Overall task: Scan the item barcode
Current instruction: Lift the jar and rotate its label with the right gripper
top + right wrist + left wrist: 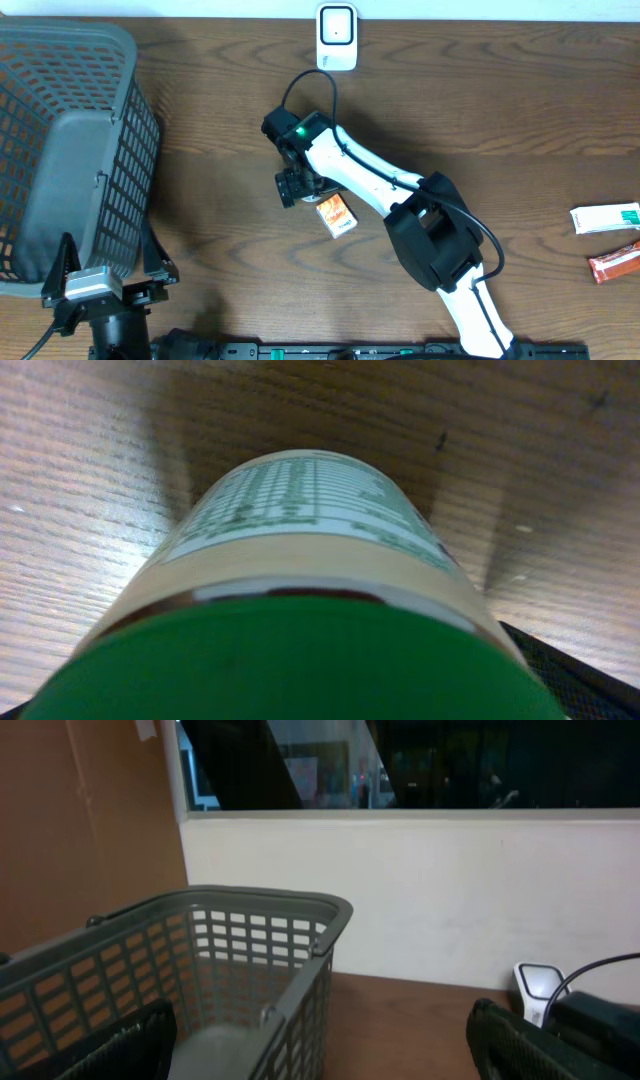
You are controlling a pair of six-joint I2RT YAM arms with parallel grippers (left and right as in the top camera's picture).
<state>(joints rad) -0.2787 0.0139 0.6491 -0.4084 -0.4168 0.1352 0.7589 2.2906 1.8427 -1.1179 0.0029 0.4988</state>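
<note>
A bottle (300, 550) with a green lid and a beige label printed in green fills the right wrist view, standing on the wooden table between my right gripper's jaws. Only one black finger (565, 675) shows, at the bottle's lower right edge, and I cannot make out whether the jaws press on the bottle. From overhead, my right gripper (293, 185) is at mid-table and hides the bottle. The white scanner (337, 38) stands at the far edge. My left gripper (320, 1050) is open and empty beside the basket.
A grey mesh basket (120, 60) takes up the left side of the table. An orange packet (337, 215) lies just right of my right gripper. A white-and-green packet (605, 217) and a red-orange packet (612, 263) lie at the right edge.
</note>
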